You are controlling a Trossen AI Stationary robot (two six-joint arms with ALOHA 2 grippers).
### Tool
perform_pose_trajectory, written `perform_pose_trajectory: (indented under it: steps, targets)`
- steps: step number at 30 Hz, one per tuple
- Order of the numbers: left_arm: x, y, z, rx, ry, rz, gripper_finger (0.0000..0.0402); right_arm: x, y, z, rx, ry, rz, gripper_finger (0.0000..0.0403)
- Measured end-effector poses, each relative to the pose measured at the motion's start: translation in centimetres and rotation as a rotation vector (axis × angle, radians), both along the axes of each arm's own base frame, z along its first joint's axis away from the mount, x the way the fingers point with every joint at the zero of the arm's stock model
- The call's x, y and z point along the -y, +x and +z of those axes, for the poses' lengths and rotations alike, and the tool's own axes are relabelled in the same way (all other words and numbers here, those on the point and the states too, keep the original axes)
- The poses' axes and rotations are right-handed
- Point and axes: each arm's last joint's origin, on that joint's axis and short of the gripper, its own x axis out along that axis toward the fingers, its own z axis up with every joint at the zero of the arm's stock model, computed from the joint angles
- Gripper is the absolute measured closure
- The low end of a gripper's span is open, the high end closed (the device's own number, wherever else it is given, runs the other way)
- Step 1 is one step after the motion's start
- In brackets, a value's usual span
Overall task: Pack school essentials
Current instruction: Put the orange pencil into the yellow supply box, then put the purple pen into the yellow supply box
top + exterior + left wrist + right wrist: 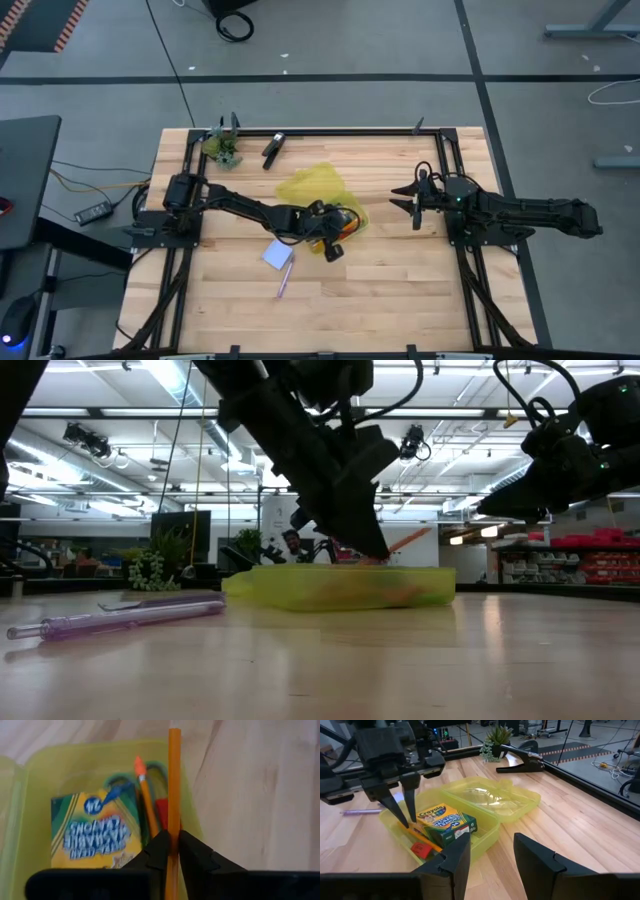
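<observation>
Left gripper (402, 812) down inside the open yellow case (485, 840) at mid-desk (400, 290), jaws clamped on an orange pencil (174, 795). Left wrist view shows it best: pencil shaft running straight up between the two fingertips (160, 851), far end reaching past the case wall. Same view only: a second, shorter pencil (145, 795) with an orange tip lying in the case beside the crayon box (95, 832), plus a bit of red next to it. Right wrist view gives the layout instead: crayon box (445, 825) flat in the case's near half, red eraser (421, 850) in the corner next to it, lid half (495, 797) folded open and lying flat on the desk. Black stapler (522, 762) and small plant (495, 742) at the far desk edge. High view adds what neither wrist sees: note pad (278, 254) and pink pen (285, 279) on bare wood just beside the case, outside it. Low view catches the pink pen (120, 620) close to the lens, case contents only a blur through the wall. Right gripper (418, 208) off to the side, well apart from the case, raised above the desk, jaws apart, nothing between them.
</observation>
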Motion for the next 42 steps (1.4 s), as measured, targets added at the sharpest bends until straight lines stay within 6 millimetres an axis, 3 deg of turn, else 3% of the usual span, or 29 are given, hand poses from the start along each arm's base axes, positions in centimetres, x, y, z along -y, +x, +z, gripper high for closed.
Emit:
perform_pose_trajectory:
  steps: [9, 15, 23, 42]
  targets:
    - [0.0, 0.0, -0.1, -0.006, 0.006, -0.006, 0.0296, 0.0, 0.0, 0.0, 0.0, 0.0, 0.0, 0.0246]
    - [0.3, -0.3, 0.2, -0.022, 0.031, -0.039, 0.0304, 0.0, 0.0, 0.0, 0.001, 0.0, 0.0, 0.0246]
    - [0.8, -1.4, 2.4, -0.037, 0.068, -0.052, 0.0319, 0.0, 0.0, 0.0, 0.001, 0.0, 0.0, 0.0246]
    - [6.5, -4.7, 2.9, -0.125, 0.029, 0.026, 0.0324, 0.0, 0.0, 0.0, 0.0, 0.0, 0.0, 0.0246]
